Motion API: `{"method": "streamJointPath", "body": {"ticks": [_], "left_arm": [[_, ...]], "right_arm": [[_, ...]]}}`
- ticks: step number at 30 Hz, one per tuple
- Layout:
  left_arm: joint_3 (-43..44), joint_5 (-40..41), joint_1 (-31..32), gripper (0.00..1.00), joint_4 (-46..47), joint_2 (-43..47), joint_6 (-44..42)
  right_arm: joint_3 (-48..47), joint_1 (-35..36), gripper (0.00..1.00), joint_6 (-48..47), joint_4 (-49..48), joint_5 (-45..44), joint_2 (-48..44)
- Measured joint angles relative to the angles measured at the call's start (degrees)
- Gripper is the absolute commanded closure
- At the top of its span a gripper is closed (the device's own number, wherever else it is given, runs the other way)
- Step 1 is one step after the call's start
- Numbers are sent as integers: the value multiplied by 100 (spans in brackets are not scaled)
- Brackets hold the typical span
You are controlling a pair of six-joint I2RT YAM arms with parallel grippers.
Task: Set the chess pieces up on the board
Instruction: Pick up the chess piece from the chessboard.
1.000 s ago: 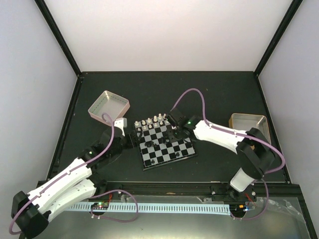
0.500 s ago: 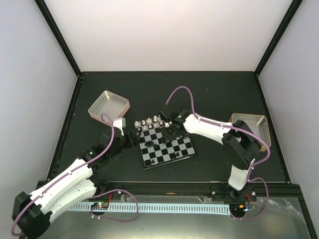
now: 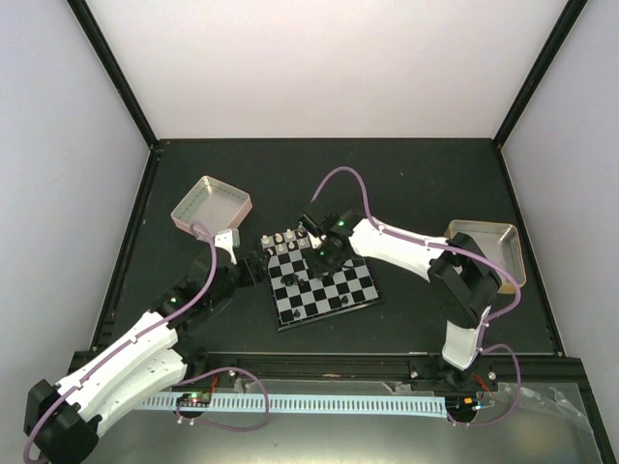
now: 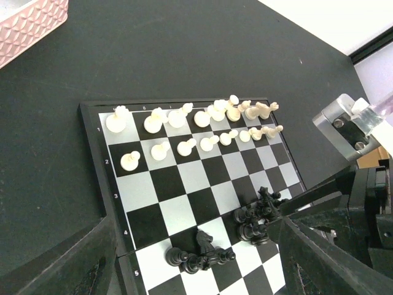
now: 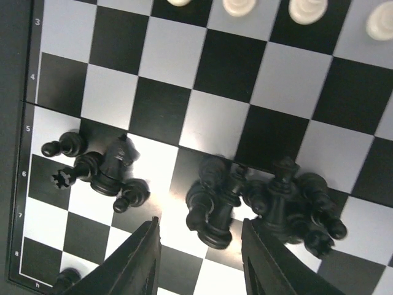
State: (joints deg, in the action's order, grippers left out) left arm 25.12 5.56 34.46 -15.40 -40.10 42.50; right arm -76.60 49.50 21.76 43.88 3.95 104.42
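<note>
The board (image 3: 331,296) lies mid-table. White pieces (image 3: 293,238) stand in two rows along its far edge, also in the left wrist view (image 4: 202,120). Black pieces lie in heaps mid-board: one cluster (image 4: 199,252) and another (image 4: 261,218). My right gripper (image 3: 322,255) hangs open over the board; in its wrist view it (image 5: 199,261) is empty, just below a black heap (image 5: 215,206), with more black pieces to the right (image 5: 295,203) and left (image 5: 101,169). My left gripper (image 3: 253,270) is open and empty at the board's left edge, where its own view shows it (image 4: 196,273).
A pink-sided tray (image 3: 211,205) stands at the back left, its corner in the left wrist view (image 4: 31,24). A tan-sided tray (image 3: 484,246) stands at the right. The right arm's purple cable loops above the board. White walls frame the table.
My right arm has swung left across the board's far side, its gripper now over the middle squares. My left arm has shifted slightly; its gripper stays at the board's left edge.
</note>
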Motion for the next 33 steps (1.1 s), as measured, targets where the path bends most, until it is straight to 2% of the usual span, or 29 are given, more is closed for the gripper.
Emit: {"method": "streamJointPath", "body": {"ticks": [10, 15, 24, 33], "left_arm": [[-33, 0, -79, 27, 0, 81, 11], [-72, -2, -118, 27, 0, 125, 13], [-129, -24, -166, 27, -22, 243, 11], [-164, -39, -184, 26, -46, 420, 33]], "right_arm": [[-494, 66, 79, 20, 400, 11, 562], [-599, 103, 98, -2, 621, 11, 660], [-647, 149, 99, -31, 671, 11, 605], [-142, 597, 98, 66, 669, 87, -116]]}}
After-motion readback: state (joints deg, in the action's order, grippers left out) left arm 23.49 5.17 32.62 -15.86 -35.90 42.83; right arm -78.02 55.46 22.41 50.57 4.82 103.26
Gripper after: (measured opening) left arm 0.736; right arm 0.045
